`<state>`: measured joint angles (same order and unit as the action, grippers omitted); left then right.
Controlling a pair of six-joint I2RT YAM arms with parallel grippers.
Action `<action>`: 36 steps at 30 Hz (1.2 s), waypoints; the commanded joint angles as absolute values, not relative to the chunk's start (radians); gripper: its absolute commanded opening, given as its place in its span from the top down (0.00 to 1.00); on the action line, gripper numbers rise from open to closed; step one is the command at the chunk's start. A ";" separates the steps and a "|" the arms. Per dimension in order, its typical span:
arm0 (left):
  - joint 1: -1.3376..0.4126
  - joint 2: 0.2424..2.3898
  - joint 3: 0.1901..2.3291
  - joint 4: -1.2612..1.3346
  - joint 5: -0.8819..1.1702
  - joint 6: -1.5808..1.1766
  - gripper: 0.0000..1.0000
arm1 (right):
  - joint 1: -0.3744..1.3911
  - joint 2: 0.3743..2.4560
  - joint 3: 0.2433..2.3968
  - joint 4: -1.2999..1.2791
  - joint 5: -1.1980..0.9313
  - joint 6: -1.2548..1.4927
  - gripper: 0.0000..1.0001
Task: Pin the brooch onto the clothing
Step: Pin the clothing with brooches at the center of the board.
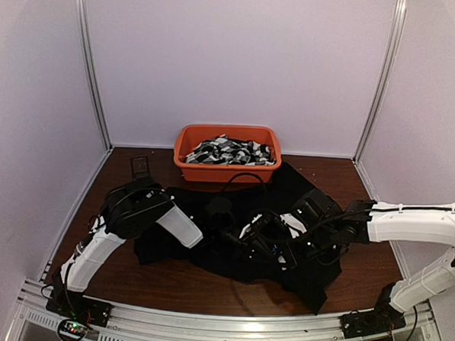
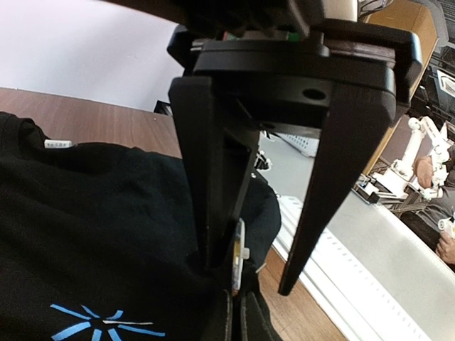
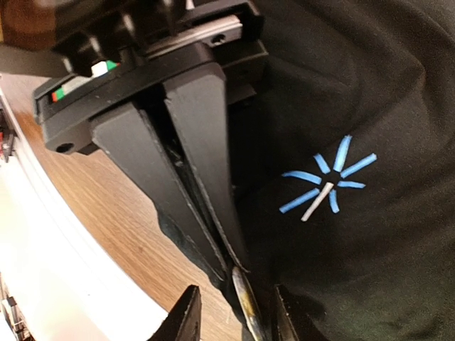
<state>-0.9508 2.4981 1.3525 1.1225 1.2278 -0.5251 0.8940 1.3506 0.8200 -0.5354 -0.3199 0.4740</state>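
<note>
The clothing (image 1: 170,248), a black shirt, lies spread on the table. Its light-blue starburst (image 3: 327,185) and a white tag (image 2: 57,143) show. The brooch (image 2: 237,255) is a thin disc seen edge-on, standing at a raised fold of the shirt (image 2: 85,213). My left gripper (image 2: 236,295) is shut on the brooch, its fingers pressed together. In the right wrist view the left gripper (image 3: 231,263) comes down onto the brooch (image 3: 245,305). My right gripper (image 3: 233,316) is open, one fingertip on each side of the brooch. Both grippers meet over the shirt (image 1: 273,245).
An orange bin (image 1: 184,149) with black-and-white patterned fabrics stands at the back centre. A small dark object (image 1: 140,164) lies left of it. The metal rail (image 1: 219,323) runs along the table's near edge, close to the grippers. White walls enclose the table.
</note>
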 commanded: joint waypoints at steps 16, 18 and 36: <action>-0.954 2.544 1.371 1.373 1.246 -0.659 1.00 | 0.831 1.071 0.572 -0.214 -0.388 0.488 0.67; -0.953 2.545 1.370 1.384 1.245 -0.667 1.00 | 0.830 1.069 0.552 -0.212 -0.377 0.486 0.67; -0.950 2.549 1.373 1.395 1.244 -0.681 1.00 | 0.822 0.972 0.398 -0.044 -0.344 0.521 0.75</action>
